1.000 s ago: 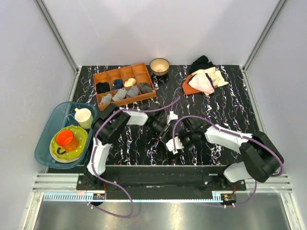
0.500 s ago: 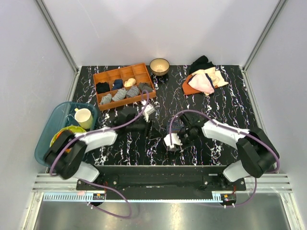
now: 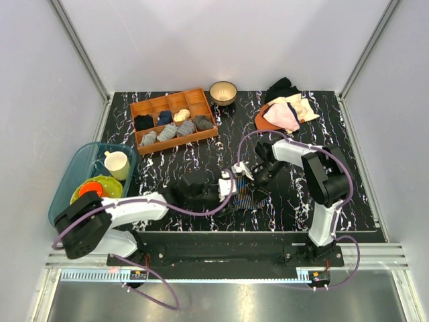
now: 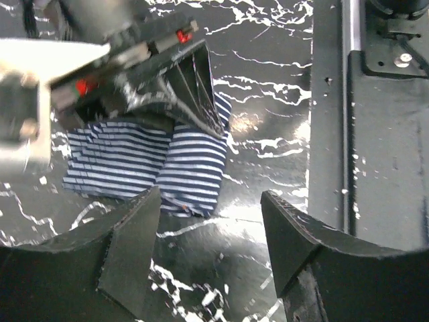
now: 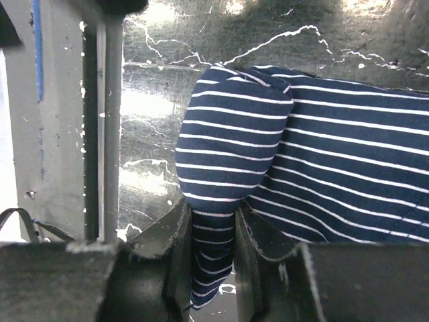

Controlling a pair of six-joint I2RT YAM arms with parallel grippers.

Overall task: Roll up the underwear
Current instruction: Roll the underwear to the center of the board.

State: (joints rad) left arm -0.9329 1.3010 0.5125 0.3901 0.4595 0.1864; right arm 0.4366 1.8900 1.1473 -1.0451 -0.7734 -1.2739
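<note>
- Our right gripper (image 5: 213, 231) has its fingers pressed together on a bunched fold of the underwear (image 5: 301, 161). It pinches the cloth at a rounded corner, and a short tail of fabric hangs down between the fingers.
- Our left gripper (image 4: 209, 201) stands spread and holds nothing. It hovers just over the near edge of the same garment.
- The underwear lies on the glossy black table (image 3: 201, 161), near the middle of its front half, between the two grippers. It is partly doubled over on itself, and one side is drawn up toward the right gripper.
- We judge the cloth to be light, soft and limp. It bulges and drapes around the pinch and looks unlikely to keep any shape by itself.
- A roll in this fabric will probably loosen unless something presses on it as it turns.
- The shiny tabletop may let the garment slide instead of rolling, so we would hold it down as we go.
- We would take hold at a folded edge, through all the layers. A pinch on one layer alone would likely just pull that layer out.
- The left gripper is best placed at the other end of that edge, so both ends turn together.
</note>
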